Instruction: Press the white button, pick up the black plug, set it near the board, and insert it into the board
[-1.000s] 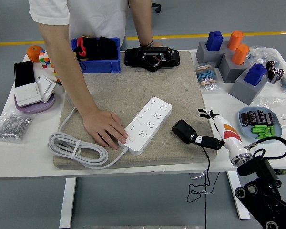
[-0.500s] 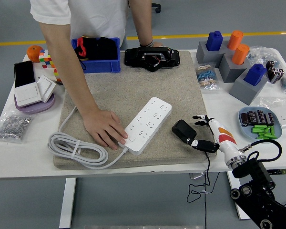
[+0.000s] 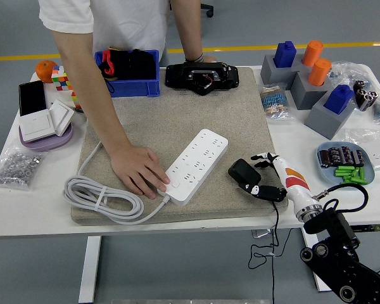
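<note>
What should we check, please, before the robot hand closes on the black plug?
1. Right robot hand open, fingers spread at the black plug: ok.
2. Plug already grasped: not ok, it lies on the mat.
3. Power strip steadied by the person's hand: ok.
4. Sockets on the strip unobstructed: ok.
5. Plug's cable free of snags, hanging off the table edge: cannot tell.
6. White button pressed: cannot tell.

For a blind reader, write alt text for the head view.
The robot's right hand reaches its open fingers around a black plug on a beige mat, while a person's hand steadies a white power strip.
</note>
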Motion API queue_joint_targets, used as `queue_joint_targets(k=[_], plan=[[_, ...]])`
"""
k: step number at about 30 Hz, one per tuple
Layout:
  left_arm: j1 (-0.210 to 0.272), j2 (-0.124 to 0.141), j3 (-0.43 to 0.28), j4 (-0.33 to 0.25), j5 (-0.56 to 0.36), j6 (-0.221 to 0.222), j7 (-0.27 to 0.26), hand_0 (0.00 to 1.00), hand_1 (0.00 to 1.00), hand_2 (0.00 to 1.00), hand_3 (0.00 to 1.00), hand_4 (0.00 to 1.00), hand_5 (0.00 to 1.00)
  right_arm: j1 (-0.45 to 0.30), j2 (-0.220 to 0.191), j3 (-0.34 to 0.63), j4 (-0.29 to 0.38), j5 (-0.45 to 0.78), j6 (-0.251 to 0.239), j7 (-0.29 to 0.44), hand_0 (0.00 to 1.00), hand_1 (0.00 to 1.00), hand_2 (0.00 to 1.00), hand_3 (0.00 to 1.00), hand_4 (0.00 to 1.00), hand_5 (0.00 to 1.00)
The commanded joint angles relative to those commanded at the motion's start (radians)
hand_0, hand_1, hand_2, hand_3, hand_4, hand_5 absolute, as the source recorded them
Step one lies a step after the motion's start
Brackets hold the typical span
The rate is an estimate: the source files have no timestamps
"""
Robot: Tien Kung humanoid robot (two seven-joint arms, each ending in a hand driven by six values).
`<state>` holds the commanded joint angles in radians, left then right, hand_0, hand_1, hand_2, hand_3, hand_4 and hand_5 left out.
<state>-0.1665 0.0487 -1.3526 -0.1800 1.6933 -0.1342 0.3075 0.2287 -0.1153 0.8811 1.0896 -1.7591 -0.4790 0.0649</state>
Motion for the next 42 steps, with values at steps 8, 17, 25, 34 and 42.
queue_joint_targets(k=[8,17,25,34,42], plan=[[0.001,0.000,-0.001,0.000,0.001,0.000,0.001,0.688,0.636,0.612,0.632,0.560,0.167,0.009,0.004,-0.009,-0.018,0.013,-0.009,0.003,0.658,0.585,0.517,0.620,0.998,0.170],[-0.001,-0.001,0.002,0.000,-0.003,0.000,0.000,0.688,0.634,0.613,0.632,0.561,0.169,0.018,0.006,-0.025,-0.018,0.031,-0.023,0.013,0.600,0.542,0.472,0.593,0.998,0.163],[-0.003,0.000,-0.001,0.000,0.001,-0.001,0.001,0.688,0.635,0.613,0.632,0.560,0.168,0.025,0.005,-0.033,-0.017,0.042,-0.040,0.022,0.327,0.389,0.393,0.511,0.925,0.079],[-0.003,0.000,0.001,0.000,-0.002,-0.001,0.002,0.688,0.635,0.613,0.631,0.560,0.168,0.030,0.004,-0.040,-0.018,0.054,-0.062,0.036,0.310,0.356,0.369,0.476,0.834,0.002],[-0.006,0.001,0.001,0.000,0.000,-0.002,0.003,0.688,0.635,0.613,0.632,0.560,0.169,0.035,-0.001,-0.047,0.011,0.081,-0.071,0.053,0.306,0.320,0.338,0.439,0.849,0.002]])
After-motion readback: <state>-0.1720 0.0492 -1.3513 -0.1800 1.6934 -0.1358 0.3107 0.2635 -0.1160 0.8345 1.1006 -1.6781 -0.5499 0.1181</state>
